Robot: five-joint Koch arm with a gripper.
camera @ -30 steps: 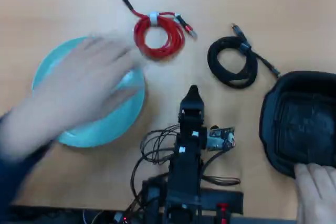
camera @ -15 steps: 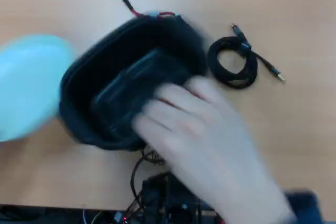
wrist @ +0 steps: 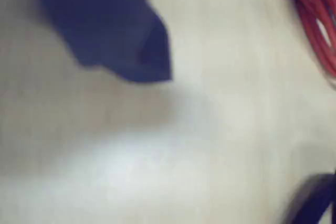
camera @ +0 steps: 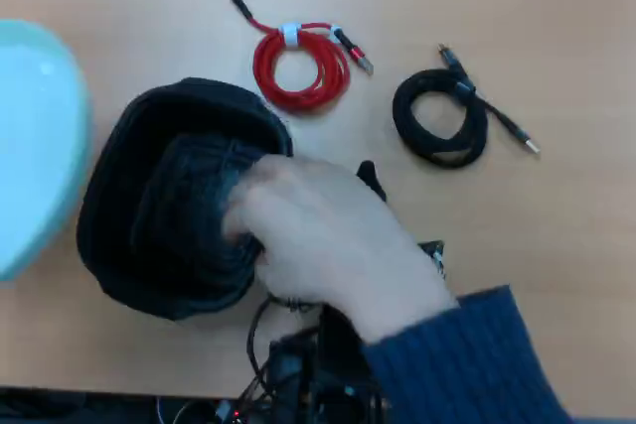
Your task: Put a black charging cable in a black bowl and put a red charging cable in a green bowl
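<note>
In the overhead view the red charging cable (camera: 298, 65) lies coiled on the table at top centre, bound by a white band. The black charging cable (camera: 440, 118) lies coiled to its right. The black bowl (camera: 164, 211) sits left of centre, standing upright, with a person's hand (camera: 328, 235) on its rim. The green bowl (camera: 35, 136) is cut off by the left edge. My gripper (camera: 368, 178) is mostly hidden under the hand; only a dark tip shows. In the blurred wrist view a dark blue jaw (wrist: 121, 40) is at top left and the red cable (wrist: 315, 19) at top right.
A blue-sleeved arm (camera: 467, 364) reaches in from the bottom right over my arm's base and wires (camera: 298, 374). The wooden table (camera: 556, 245) is bare right of the hand. A dark blurred shape (wrist: 315, 198) sits at the wrist view's bottom right corner.
</note>
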